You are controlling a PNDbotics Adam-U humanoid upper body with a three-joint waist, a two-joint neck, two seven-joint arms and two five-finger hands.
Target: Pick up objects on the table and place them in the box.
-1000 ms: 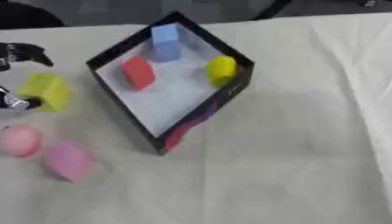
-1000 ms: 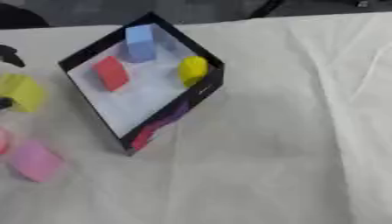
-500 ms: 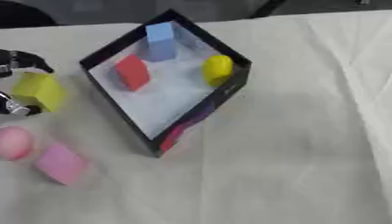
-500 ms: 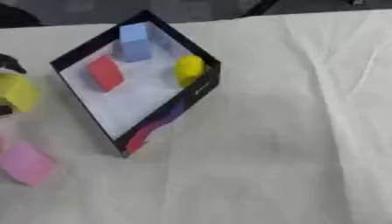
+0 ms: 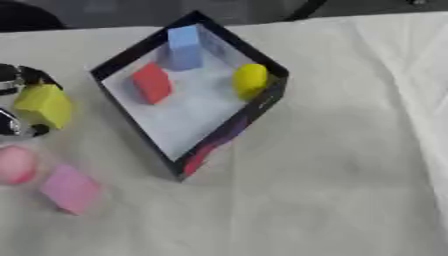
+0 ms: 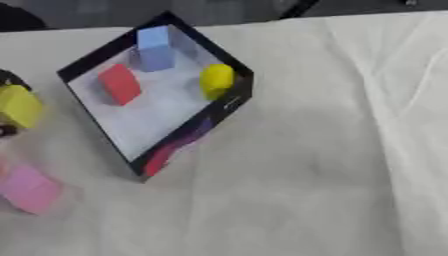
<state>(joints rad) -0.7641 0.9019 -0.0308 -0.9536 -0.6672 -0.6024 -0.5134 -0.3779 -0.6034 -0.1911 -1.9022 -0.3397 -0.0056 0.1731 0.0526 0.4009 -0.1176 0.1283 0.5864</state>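
Observation:
A black box (image 5: pixel 118 67) with a white floor stands at the upper middle, turned cornerwise. Inside it are a blue block (image 5: pixel 183 47), a red block (image 5: pixel 151 83) and a yellow oval piece (image 5: pixel 250 79). My left hand (image 5: pixel 19 79) shows only at the far left edge, its dark fingers curled round a yellow block (image 5: pixel 42 105) from above and below, left of the box. Whether the block rests on the cloth I cannot tell. A pink round piece (image 5: pixel 16 164) and a pink block (image 5: pixel 68 188) lie on the cloth below the hand. My right hand is out of view.
A white cloth (image 5: pixel 341 165) with a few creases covers the table. The box's near corner (image 5: pixel 181 172) points at the lower left. Dark shapes run along the far edge.
My left hand's upper fingers have come down closer onto the yellow block. The whole picture has shifted slightly; the box and its contents have not moved.

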